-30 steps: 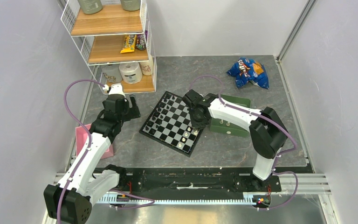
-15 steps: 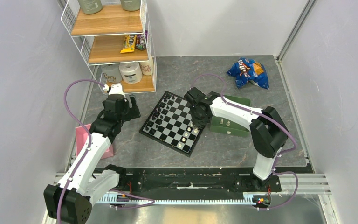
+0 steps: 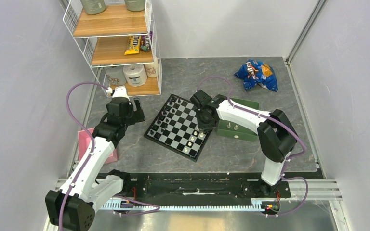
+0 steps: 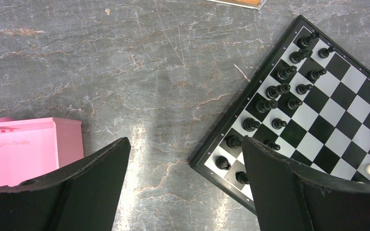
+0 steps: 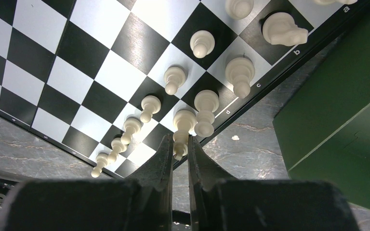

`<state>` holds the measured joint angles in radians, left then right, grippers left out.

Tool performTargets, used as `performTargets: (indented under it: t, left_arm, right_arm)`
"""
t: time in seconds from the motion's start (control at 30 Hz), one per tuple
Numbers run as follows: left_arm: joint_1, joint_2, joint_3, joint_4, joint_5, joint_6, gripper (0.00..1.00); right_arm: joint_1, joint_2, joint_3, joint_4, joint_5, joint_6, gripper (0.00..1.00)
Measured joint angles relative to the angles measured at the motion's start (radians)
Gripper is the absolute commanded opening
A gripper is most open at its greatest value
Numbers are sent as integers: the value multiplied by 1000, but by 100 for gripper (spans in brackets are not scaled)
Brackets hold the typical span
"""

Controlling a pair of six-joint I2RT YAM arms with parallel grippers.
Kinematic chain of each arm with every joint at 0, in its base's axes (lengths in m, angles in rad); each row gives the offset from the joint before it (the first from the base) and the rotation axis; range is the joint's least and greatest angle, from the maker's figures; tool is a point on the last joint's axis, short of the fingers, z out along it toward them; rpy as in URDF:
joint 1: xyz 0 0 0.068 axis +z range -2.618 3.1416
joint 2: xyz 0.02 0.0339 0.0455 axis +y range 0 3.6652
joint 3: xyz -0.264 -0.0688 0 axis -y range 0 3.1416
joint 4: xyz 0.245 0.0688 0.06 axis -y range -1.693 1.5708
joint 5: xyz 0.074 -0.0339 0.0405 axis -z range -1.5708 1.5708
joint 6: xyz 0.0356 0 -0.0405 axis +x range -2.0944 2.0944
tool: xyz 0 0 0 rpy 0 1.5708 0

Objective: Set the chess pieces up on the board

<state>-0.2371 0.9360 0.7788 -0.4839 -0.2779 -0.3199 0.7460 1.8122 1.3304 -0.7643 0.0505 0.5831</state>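
Since a second ago, my right pincer (image 5: 178, 146) has barely moved. The left arm has not shifted.

1. Right pincer: clenched on one tall white piece (image 5: 183, 126). Both fingers (image 5: 163, 156) press its upper part. Its base is over a square in the outermost rank at the lettered border. I cannot tell whether the base rests on the square or hangs just above it.
2. Beside the held piece, more white pieces (image 5: 206, 108) stand upright along the same rank, the nearest one just beside it. One rank inward, seven pawns (image 5: 174, 79) stand in a diagonal line across the wrist view.
3. Past the lettered border lies a strip of table (image 5: 250, 139), then a green tray (image 5: 327, 110), just beside the board.
4. Left pincer (image 4: 185, 144): released, jaws wide, nothing between them. It hangs over bare table next to a corner of the board.
5. Black pieces (image 4: 270, 103) fill two ranks along the board edge nearest the left pincer. A pink box (image 4: 24, 147) lies on its other side, apart from the board.
6. In the top view, the board sits turned at an angle between the two arms.
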Motion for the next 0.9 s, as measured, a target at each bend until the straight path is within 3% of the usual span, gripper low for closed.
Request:
performTargets:
  t: [0.27, 0.9]
  left_arm:
    - [0, 0, 0, 0, 0, 0, 94]
    - [0, 0, 0, 0, 0, 0, 94]
  right_arm:
    - [0, 0, 1, -1, -4, -4, 8]
    - [0, 0, 8, -15, -9, -16, 6]
